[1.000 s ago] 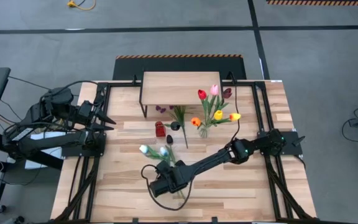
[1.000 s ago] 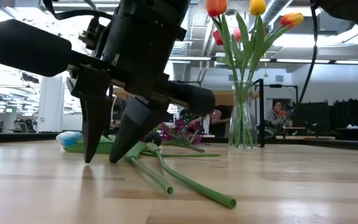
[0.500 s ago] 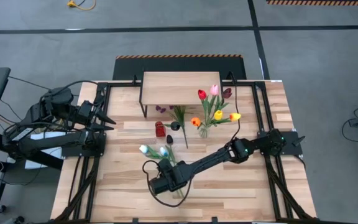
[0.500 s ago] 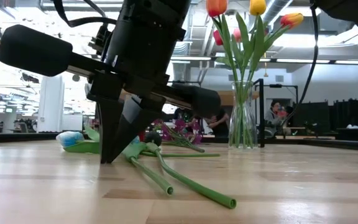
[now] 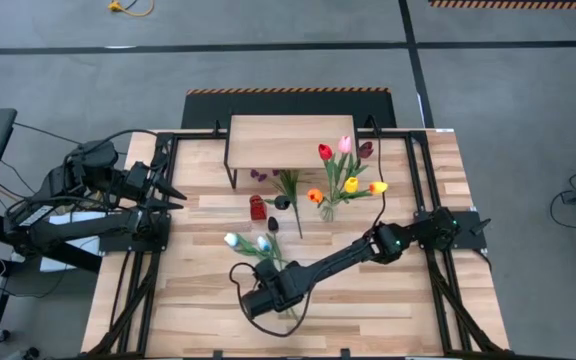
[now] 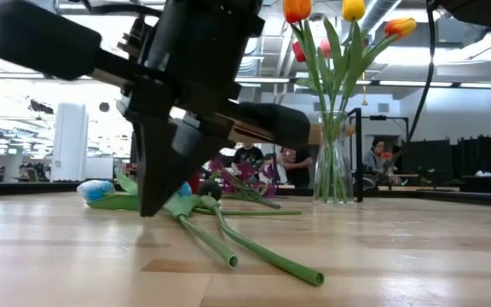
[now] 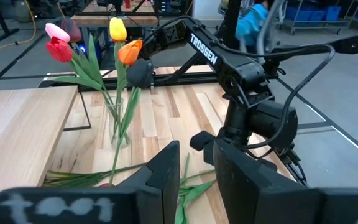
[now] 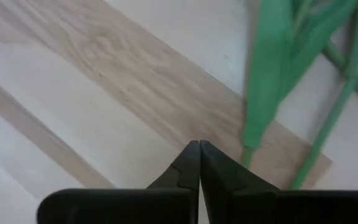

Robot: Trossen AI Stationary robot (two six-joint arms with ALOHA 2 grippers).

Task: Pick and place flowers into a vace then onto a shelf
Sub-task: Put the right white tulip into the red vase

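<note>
Overhead view faces straight down; low view looks level across the bench (image 6: 399, 256). Both share the vase (image 5: 328, 207) at 12 o'clock.

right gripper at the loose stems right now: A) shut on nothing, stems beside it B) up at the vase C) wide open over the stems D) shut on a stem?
A: in the right wrist view the right gripper has its fingertips pressed together over bare wood, with the green stems off to one side.

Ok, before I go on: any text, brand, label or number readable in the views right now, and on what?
"TROSSEN": white letters on the right arm, seen in the left wrist view.
Pale marks on the left gripper's body, at that view's bottom: too blurred to read.
Nothing else readable: none on the flowers, the shelf or the table.
</note>
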